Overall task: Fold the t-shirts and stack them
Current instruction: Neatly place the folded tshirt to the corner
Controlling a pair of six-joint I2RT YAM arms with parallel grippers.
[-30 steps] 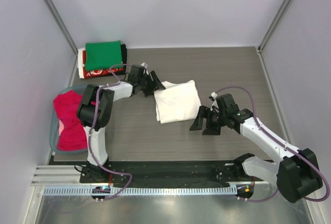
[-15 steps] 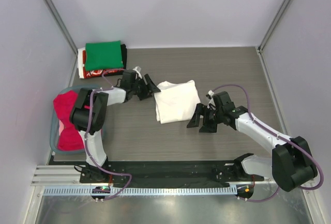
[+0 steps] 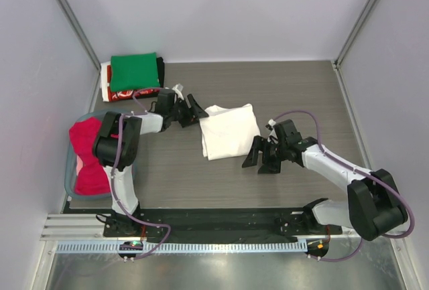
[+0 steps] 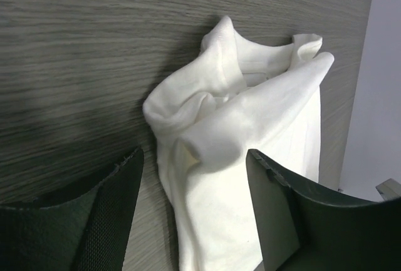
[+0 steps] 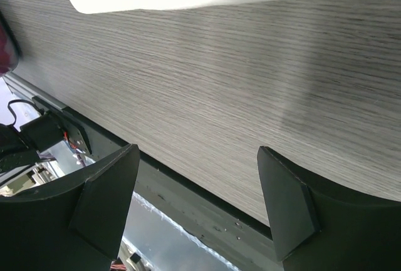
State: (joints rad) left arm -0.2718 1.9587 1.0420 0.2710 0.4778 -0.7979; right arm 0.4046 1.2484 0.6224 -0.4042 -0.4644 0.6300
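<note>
Top external shows five tees: one folded white t-shirt [image 3: 230, 131] mid-table, a green tee [image 3: 134, 70] stacked over black [image 3: 160, 69] and red-and-white ones [image 3: 114, 92] at the back-left corner, and a red tee [image 3: 90, 149] in the grey-blue tub [image 3: 69, 176]. The left gripper [image 3: 196, 111] lies low at the white shirt's left corner, jaws apart and empty. The right gripper [image 3: 257, 163] sits just beside its near-right corner, also spread wide.

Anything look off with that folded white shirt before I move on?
Yes. The white t-shirt lies slightly skewed on the table, and its corner nearest the left gripper is bunched up and rumpled rather than flat. That gripper's jaws stand open on either side of the corner.
</note>
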